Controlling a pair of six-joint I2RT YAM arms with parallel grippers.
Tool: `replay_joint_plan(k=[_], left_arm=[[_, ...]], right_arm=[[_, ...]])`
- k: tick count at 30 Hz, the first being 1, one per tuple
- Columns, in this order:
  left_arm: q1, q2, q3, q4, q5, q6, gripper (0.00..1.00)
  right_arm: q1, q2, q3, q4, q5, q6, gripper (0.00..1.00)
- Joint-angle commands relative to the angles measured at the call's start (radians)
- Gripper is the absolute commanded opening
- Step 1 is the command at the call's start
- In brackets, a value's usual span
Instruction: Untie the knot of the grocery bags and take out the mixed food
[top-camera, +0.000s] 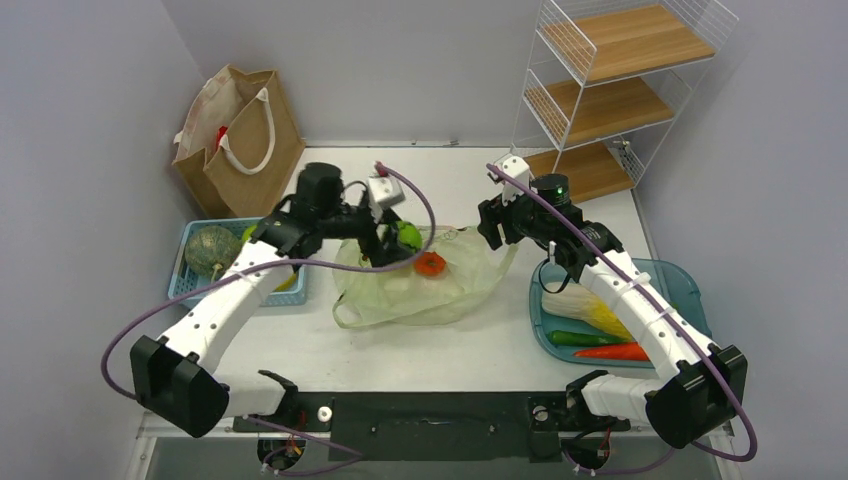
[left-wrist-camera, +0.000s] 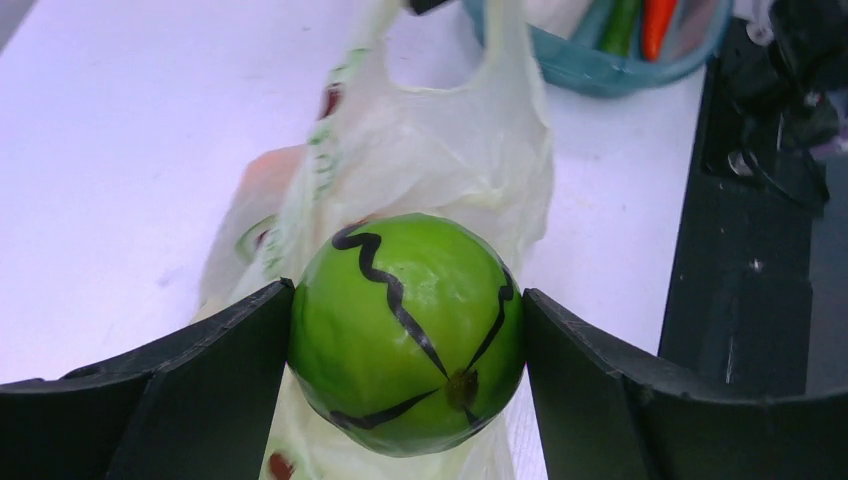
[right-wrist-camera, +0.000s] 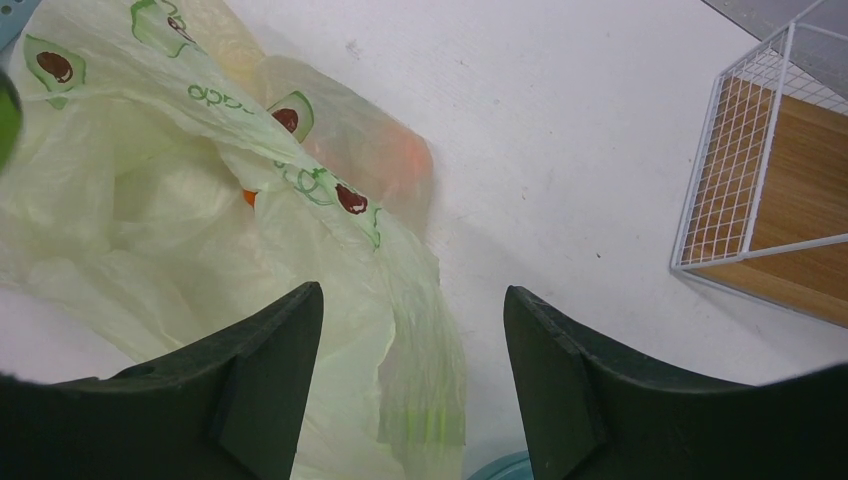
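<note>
The pale green plastic bag (top-camera: 420, 285) lies open and flat at mid-table; no knot shows in its handles. My left gripper (top-camera: 395, 240) is shut on the round green fruit (left-wrist-camera: 405, 335) and holds it over the bag's middle. The ribbed orange tomato-like piece (top-camera: 430, 264) sits on the bag. My right gripper (top-camera: 492, 222) is open and empty above the bag's right handle (right-wrist-camera: 435, 370). An orange item (right-wrist-camera: 405, 160) shows through the plastic. The brown cloth bag (top-camera: 240, 140) stands at the back left.
A blue basket (top-camera: 195, 285) at the left holds a green melon (top-camera: 212, 250). A teal tray (top-camera: 680, 285) at the right holds the long cabbage (top-camera: 590, 305), a green vegetable and a red one. A white wire shelf (top-camera: 620, 90) stands at the back right.
</note>
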Motion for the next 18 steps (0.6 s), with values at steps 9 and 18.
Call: replay_joint_plan(k=[9,18], left_arm=[[0.865,-0.047,0.059,-0.399,-0.02,0.202,0.43],[1.179,0.099,0.06,-0.323,-0.203,0.27,0.48]], right_arm=[[-0.007,0.004,0.029,0.034,0.003,0.001,0.63],[0.0,0.014,0.031,0.032,-0.001,-0.005,0.63]])
